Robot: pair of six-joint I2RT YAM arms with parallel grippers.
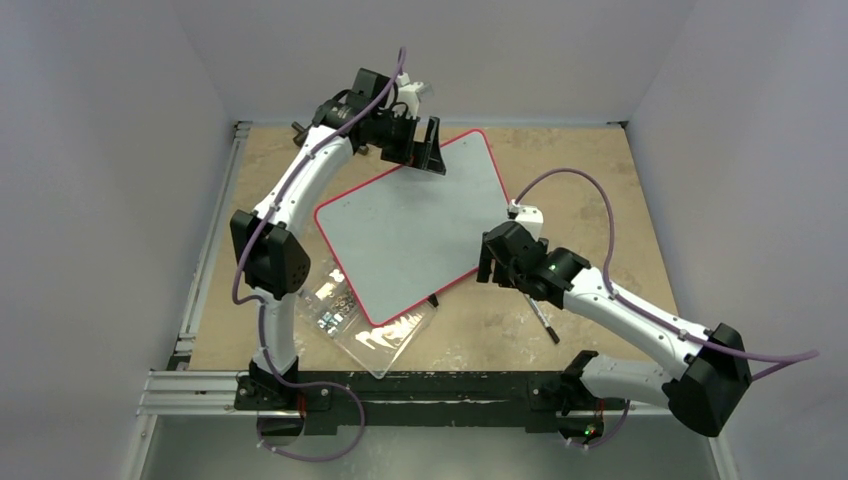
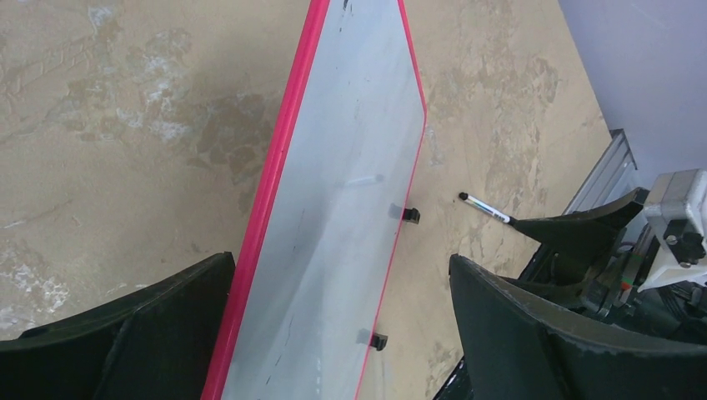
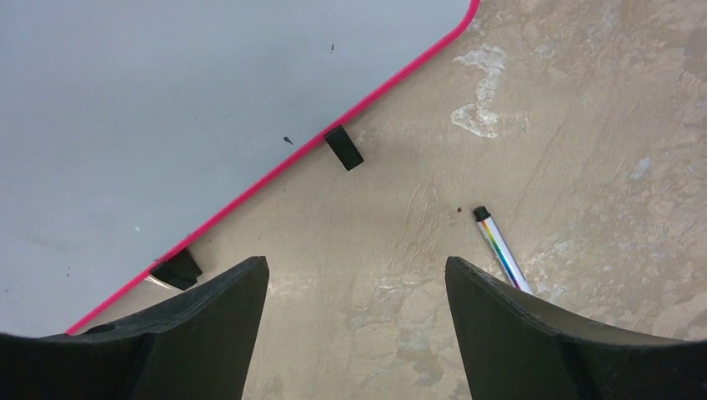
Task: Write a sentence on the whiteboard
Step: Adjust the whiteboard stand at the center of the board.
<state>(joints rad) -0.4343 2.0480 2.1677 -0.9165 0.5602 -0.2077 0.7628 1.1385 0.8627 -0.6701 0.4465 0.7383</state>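
1. The table (image 1: 600,180) is a worn tan sheet blotched with pale scuffs. Plain grey walls (image 1: 100,100) close it in on three sides, and a metal rail (image 1: 200,385) runs along the near edge.
2. The board (image 1: 410,235) lies flat mid-table, turned askew. Its long axis runs from near-left to far-right, with one rounded corner aimed at the far edge and the opposite one at the near edge.
3. It has a red rim all round and a pale grey face with a few tiny dark specks. Small black feet (image 3: 343,147) poke out along the side facing the right arm (image 1: 640,320).
4. The left claw (image 1: 425,150) hovers by the board's far corner, fingers (image 2: 117,333) spread wide. In its own view the board runs between them, and nothing is pinched.
5. The right claw (image 1: 497,262) hangs just off the board's right-hand side, fingers (image 3: 167,333) spread over bare table, gripping nothing.
6. A pen (image 1: 545,322) lies toward the near edge, beside the right arm and apart from the board.
7. A clear box (image 1: 365,330) sits at the board's near corner. Whether the corner rests on it cannot be told.
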